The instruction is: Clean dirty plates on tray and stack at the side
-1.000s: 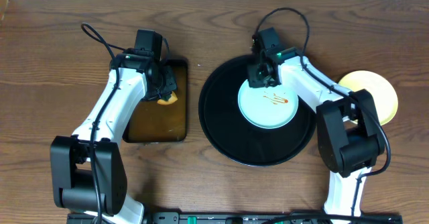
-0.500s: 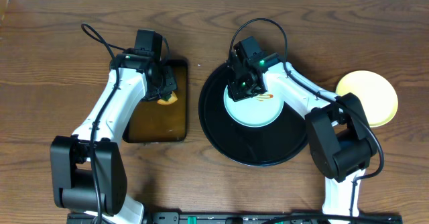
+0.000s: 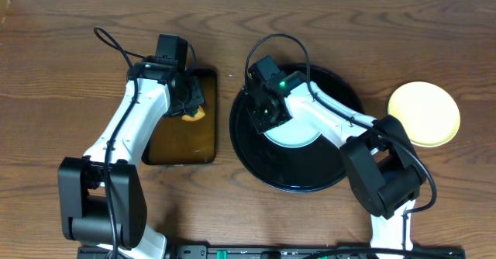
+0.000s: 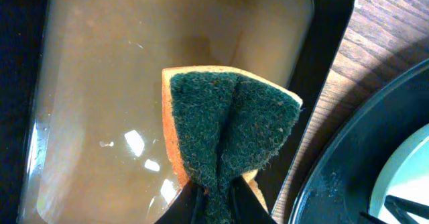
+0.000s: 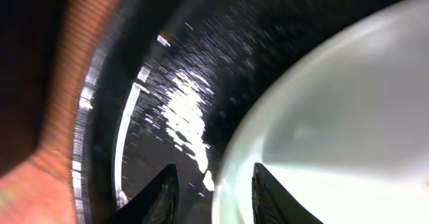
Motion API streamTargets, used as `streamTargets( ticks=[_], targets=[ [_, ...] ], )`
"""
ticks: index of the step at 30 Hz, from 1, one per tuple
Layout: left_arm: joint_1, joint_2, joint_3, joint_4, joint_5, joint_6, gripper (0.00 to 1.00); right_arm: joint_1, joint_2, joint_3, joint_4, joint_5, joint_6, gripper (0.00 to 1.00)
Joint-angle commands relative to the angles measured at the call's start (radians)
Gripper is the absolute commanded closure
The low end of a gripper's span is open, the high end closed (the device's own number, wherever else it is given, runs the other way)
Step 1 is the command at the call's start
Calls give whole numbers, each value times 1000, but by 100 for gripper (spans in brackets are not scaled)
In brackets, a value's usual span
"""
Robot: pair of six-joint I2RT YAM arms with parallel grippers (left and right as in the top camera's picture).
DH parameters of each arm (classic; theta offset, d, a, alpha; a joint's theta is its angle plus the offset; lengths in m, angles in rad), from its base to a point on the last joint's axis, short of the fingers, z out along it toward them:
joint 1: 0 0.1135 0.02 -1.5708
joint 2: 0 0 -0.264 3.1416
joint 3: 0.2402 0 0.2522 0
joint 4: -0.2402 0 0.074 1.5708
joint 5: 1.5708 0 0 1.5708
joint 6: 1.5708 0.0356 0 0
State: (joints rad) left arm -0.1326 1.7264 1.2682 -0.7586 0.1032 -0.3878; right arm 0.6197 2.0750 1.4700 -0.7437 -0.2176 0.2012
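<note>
Pale plate [image 3: 298, 137] on blk tray [image 3: 310, 175] w/ R arm [image 3: 322, 116] over it — cream plate [image 3: 424, 113] on table [image 3: 46, 73], well apart

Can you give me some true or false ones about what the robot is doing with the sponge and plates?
1. The left hand holds a green and orange sponge. True.
2. The yellow plate sits on the round black tray. False: it lies on the wooden table, right of that tray.
3. The sponge is over the rectangular tray of brown liquid. True.
4. The right hand is touching the sponge. False: it is at the pale plate edge, on the round black tray.
</note>
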Motion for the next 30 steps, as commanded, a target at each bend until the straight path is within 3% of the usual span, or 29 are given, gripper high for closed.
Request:
streamTargets(
  ticks=[1, 2, 4, 8, 19, 25, 30],
  targets=[
    [-2, 4, -4, -2, 6, 10, 88, 21, -29, 2, -20, 100, 23, 69],
    [-2, 4, -4, -3, 6, 10, 88, 24, -27, 2, -22, 102, 23, 71],
    [-2, 4, -4, -8, 6, 10, 88, 37, -27, 0, -38, 102, 23, 88],
    [-2, 4, -4, -7, 6, 10, 88, 56, -27, 0, -74, 102, 22, 99],
    [-2, 4, -4, -7, 6, 10, 88, 79, -27, 0, -355, 172, -62, 99],
    [-2, 4, -4, -8, 6, 10, 87, 80, -27, 0, -344, 282, -62, 99],
    [-2, 4, -4, -8, 6, 10, 87, 87, -27, 0, -375, 313, -150, 99]
  ],
)
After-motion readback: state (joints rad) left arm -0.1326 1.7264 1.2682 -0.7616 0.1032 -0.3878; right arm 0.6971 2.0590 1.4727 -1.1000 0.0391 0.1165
